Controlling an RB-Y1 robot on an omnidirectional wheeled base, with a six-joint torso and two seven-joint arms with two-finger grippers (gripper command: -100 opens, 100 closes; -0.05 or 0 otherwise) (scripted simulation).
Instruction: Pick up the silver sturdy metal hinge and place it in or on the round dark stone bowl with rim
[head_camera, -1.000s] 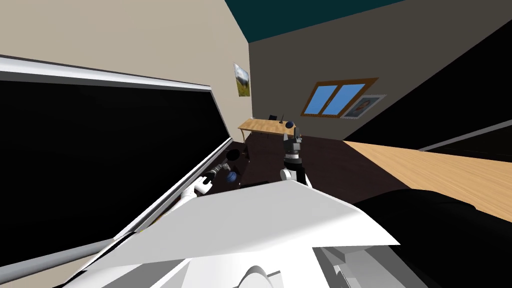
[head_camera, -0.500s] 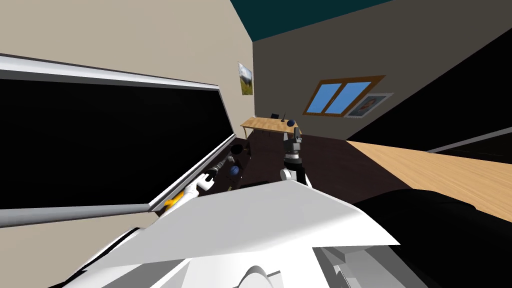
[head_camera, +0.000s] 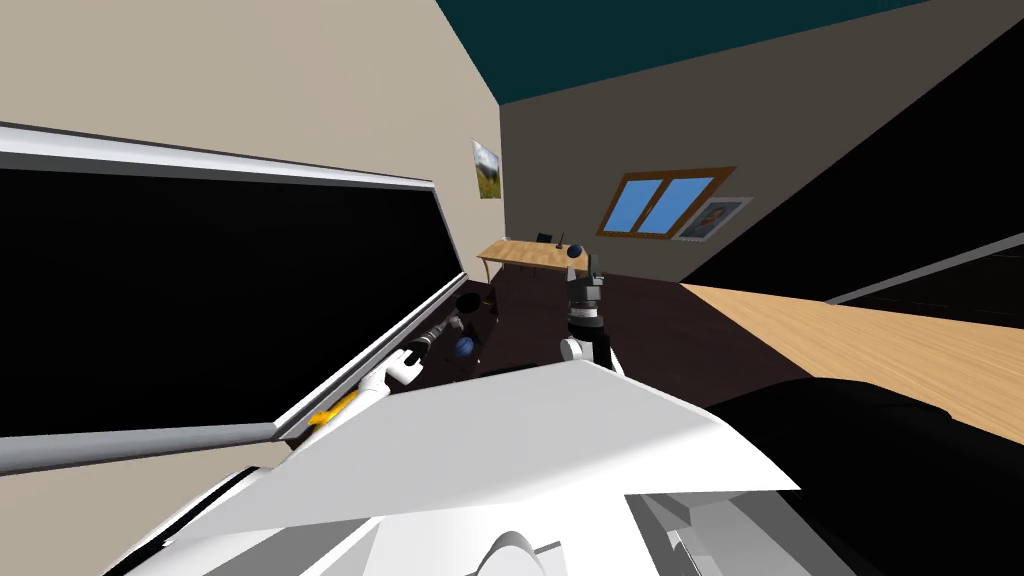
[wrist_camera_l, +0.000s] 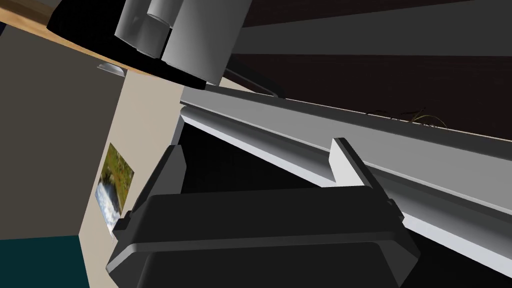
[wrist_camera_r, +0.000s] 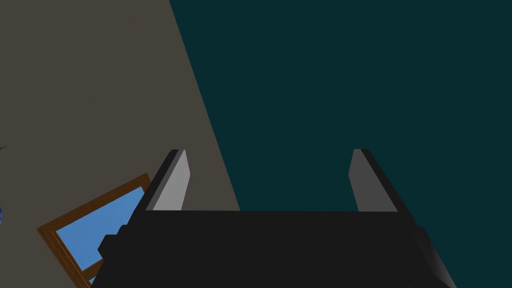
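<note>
Small wooden table (head_camera: 535, 253) stands against the far wall (head_camera: 600, 130) on a dark floor (head_camera: 680, 340). Brown-framed window (head_camera: 660, 203) above and right of the table, with a framed picture (head_camera: 712, 218) just beside it. Teal ceiling (head_camera: 650, 30) overhead.

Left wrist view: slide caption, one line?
Left claw open and empty, facing a long grey rail that borders a black area.

A far wooden table (head_camera: 522, 254) carries a few small dark items (head_camera: 546, 238).

R claw (head_camera: 584, 268) upright, table (head_camera: 528, 254) beyond
</note>
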